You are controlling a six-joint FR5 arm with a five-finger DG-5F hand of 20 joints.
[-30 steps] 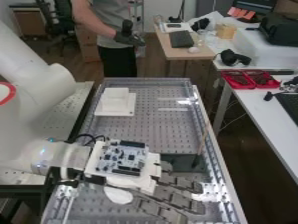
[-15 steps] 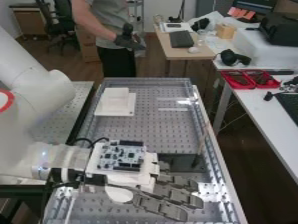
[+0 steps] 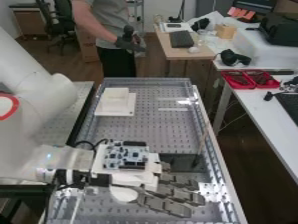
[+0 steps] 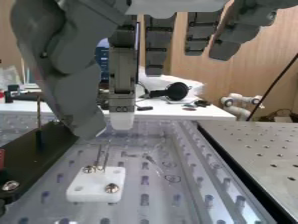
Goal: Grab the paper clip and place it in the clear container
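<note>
The hand [image 3: 163,200] is low in the high view, over the perforated bench, its fingers extended toward the right rail. In the wrist view the hand [image 4: 122,75] is open, thumb and fingers apart with nothing between them. Below the thumb and one fingertip, a thin metal piece, apparently the paper clip [image 4: 101,159], stands up from a small white block [image 4: 98,194] with screws. Beside that block, faint see-through outlines on the bench may be the clear container [image 4: 161,165]; its shape is hard to make out.
A dark block [image 3: 181,161] with a thin upright rod lies beyond the fingers, by the right rail. Farther up the bench is a white stepped block [image 3: 116,102]. Red trays [image 3: 249,79] sit on the side table. A metal rail [image 4: 219,172] runs along the bench.
The hand and wrist have shifted slightly to the right in the high view. The fingers remain extended, and the bench items have not moved.
</note>
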